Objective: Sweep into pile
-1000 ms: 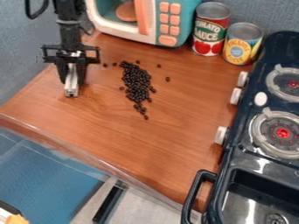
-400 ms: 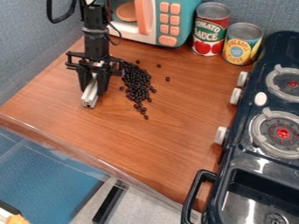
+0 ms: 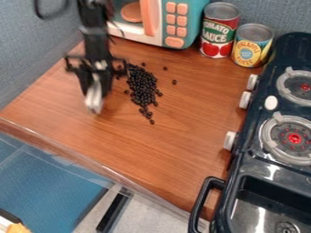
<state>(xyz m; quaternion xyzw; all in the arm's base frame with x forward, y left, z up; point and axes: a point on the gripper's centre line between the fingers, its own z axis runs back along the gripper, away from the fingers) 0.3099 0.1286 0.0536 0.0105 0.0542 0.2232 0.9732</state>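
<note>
The gripper hangs over the left part of the wooden counter, left of the beans, shut on a pale silvery bar that points down toward the wood. Small black beans lie in an elongated heap at the upper middle of the counter, narrowing toward the front. A few stray beans lie around it, among them one to the right and one above it. Part of the gripper's right side comes close to the heap's upper left edge.
Behind the beans stands a toy microwave, with a red can and a yellow can at its right. A dark toy stove lines the right side. The counter's front edge slants across the lower left.
The gripper and bar have moved right and somewhat toward the front from their place a second ago, with a slight shift back left most recently. The beans look unmoved.
</note>
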